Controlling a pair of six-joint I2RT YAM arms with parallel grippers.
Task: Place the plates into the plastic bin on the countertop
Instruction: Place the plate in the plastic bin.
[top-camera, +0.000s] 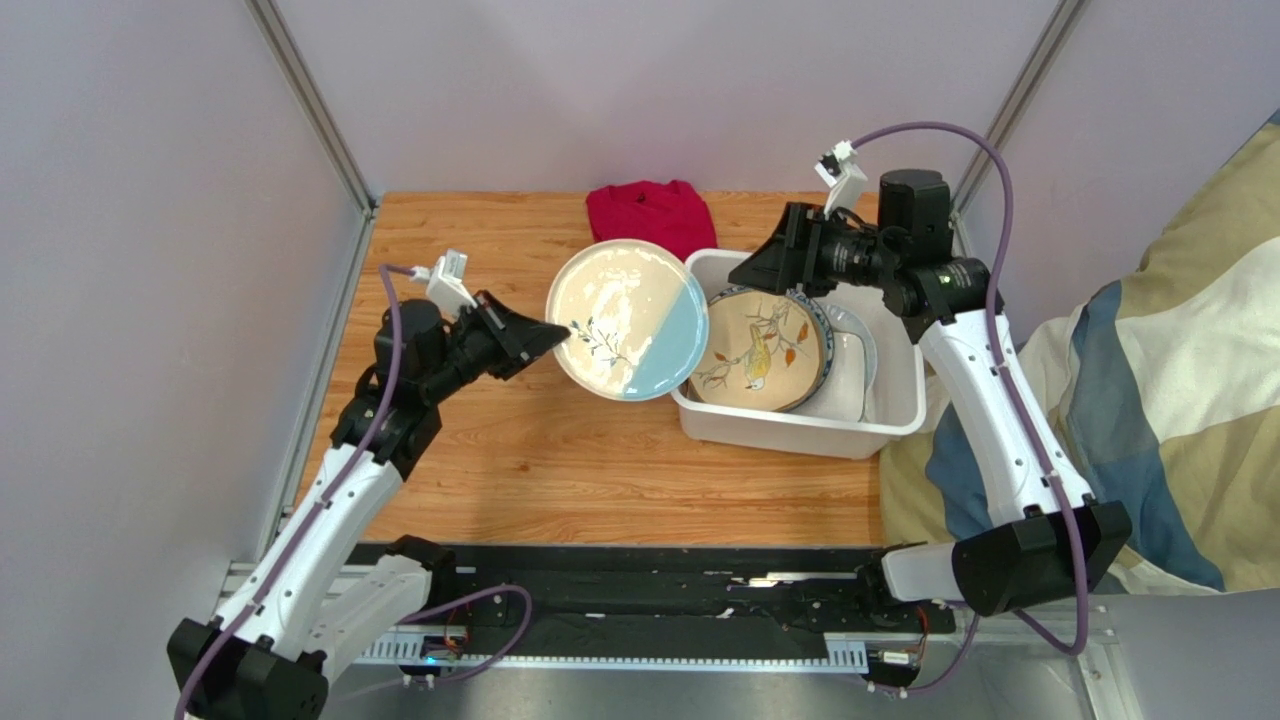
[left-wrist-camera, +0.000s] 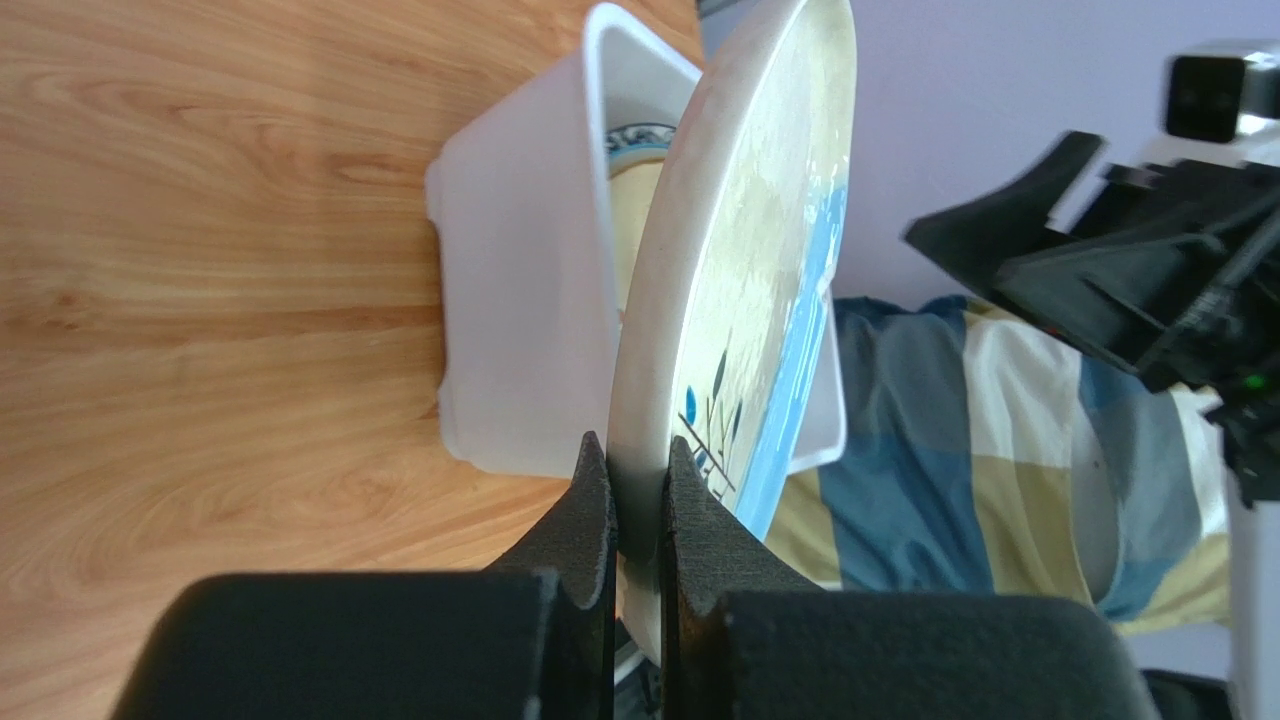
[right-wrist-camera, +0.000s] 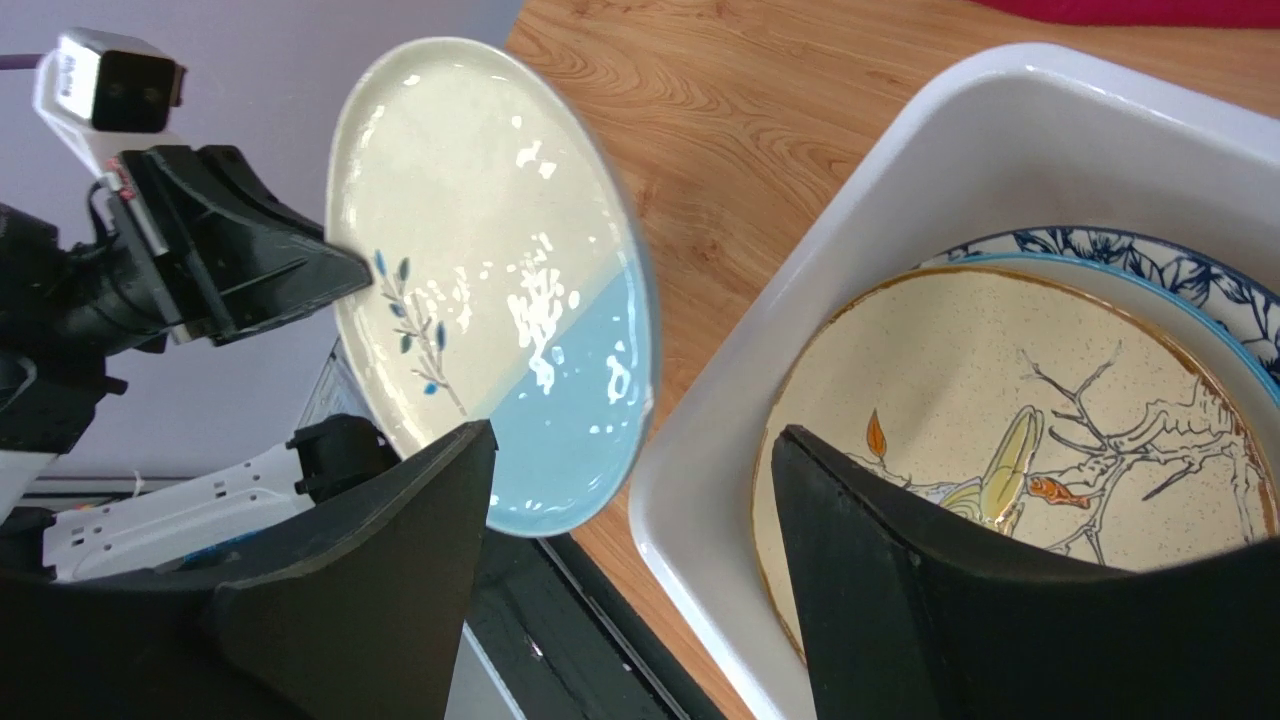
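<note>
My left gripper (top-camera: 538, 344) is shut on the left rim of a cream-and-blue plate with leaf sprigs (top-camera: 627, 320) and holds it in the air, just left of the white plastic bin (top-camera: 781, 431). In the left wrist view the pads (left-wrist-camera: 591, 503) pinch the plate's edge (left-wrist-camera: 744, 255). The bin holds a cream plate with a bird-and-branch drawing (top-camera: 759, 350) over a blue floral plate (top-camera: 819, 324) and a white one (top-camera: 851, 375). My right gripper (top-camera: 759, 273) is open and empty above the bin's far left corner. The right wrist view shows the held plate (right-wrist-camera: 496, 285) and the bin (right-wrist-camera: 706, 495).
A folded red cloth (top-camera: 651, 213) lies at the back of the wood-grain countertop (top-camera: 496, 465), just behind the held plate. A yellow, blue and white checked fabric (top-camera: 1187, 360) lies to the right, beyond the table's edge. Grey walls close the back and left side.
</note>
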